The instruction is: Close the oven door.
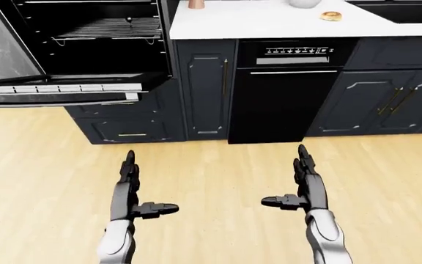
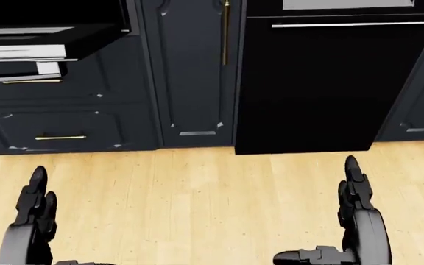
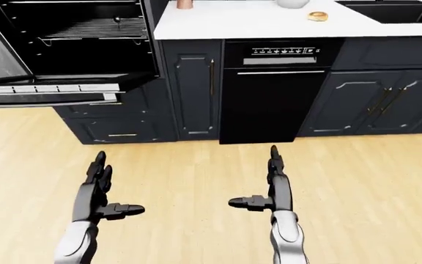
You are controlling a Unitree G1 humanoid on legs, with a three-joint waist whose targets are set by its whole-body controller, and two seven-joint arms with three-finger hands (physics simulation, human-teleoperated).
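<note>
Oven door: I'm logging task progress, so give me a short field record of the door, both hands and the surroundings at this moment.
oven door: open, lying flat, at the left-eye view's upper left
oven rack: visible inside the open cavity
left hand: open, fingers extended, over bare floor, touching nothing
right hand: open, over floor, touching nothing
dishwasher: shut, right of the oven, beyond a narrow cabinet
countertop: holds a doughnut
task status: door not yet closed
</note>
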